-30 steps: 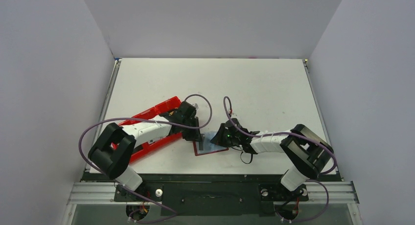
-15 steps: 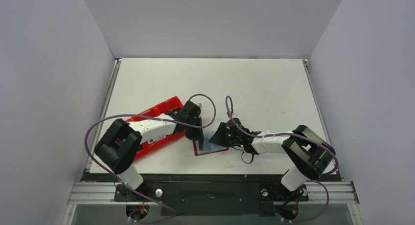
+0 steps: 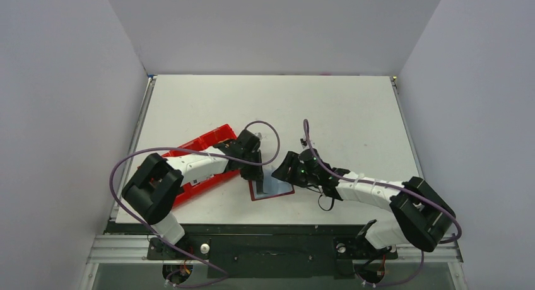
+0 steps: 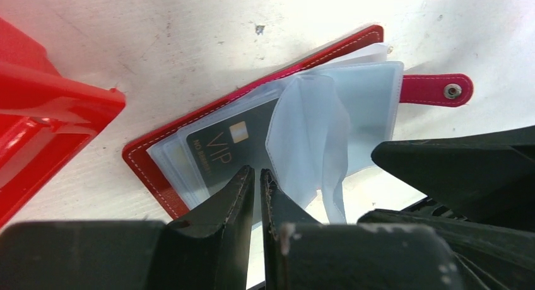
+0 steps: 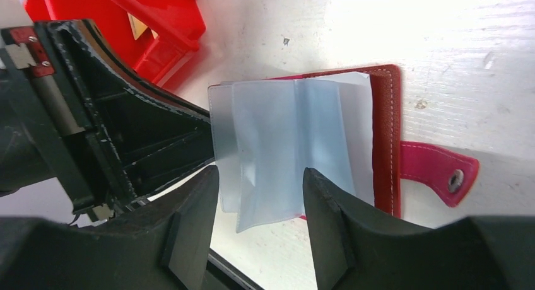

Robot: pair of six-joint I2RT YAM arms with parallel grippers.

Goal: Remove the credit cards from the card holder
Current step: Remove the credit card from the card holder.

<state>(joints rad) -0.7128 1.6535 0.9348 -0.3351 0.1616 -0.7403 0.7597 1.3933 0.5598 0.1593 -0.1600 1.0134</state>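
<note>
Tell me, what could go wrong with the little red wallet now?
The right gripper is open around a floppy sleeve, so it might pinch the plastic and not the VIP card. The left gripper sits very close to it, so the two could bump.

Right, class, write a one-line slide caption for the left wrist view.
Left gripper, almost closed, at the VIP card in the open card holder.
</note>
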